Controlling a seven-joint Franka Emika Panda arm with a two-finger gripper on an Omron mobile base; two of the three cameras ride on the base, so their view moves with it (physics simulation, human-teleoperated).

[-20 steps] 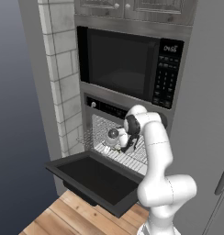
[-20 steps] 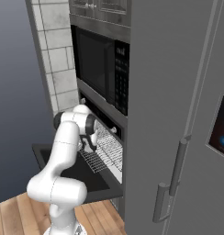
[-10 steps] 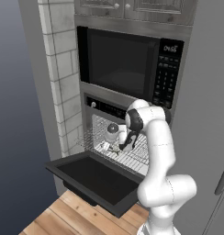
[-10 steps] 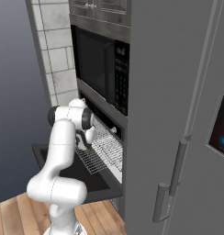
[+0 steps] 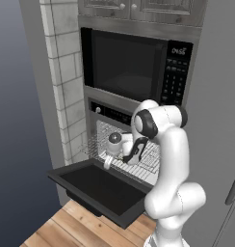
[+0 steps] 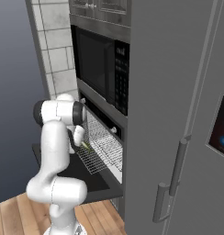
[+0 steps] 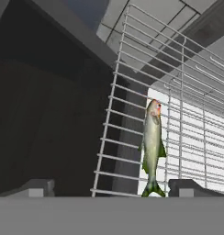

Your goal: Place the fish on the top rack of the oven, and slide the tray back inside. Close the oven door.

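Note:
The fish (image 7: pixel 152 146), slender and grey-green with a pale belly, lies flat on the top rack (image 7: pixel 132 101), near its front edge. The silver wire rack (image 5: pixel 148 161) is pulled partway out of the oven (image 5: pixel 110 112), over the lowered black oven door (image 5: pixel 97 185). My gripper (image 7: pixel 114 188) hovers just above the rack's front edge, open, and nothing is held between its fingers (image 7: pixel 36 187). From the right side, the fish (image 6: pixel 86 147) rests on the rack (image 6: pixel 102 149) beside my gripper (image 6: pixel 78 140). From the left, the gripper (image 5: pixel 110 160) points down over the rack.
A black microwave (image 5: pixel 126 65) with a keypad sits above the oven. A tiled wall (image 5: pixel 61 77) rises to the left. A tall grey fridge (image 6: pixel 187 114) stands on the right. The open door (image 6: pixel 91 179) juts out over the wooden floor (image 5: pixel 66 226).
The jaws have opened wide and let go of the fish, which now lies on the rack. The hand has drawn back a little toward the rack's front edge.

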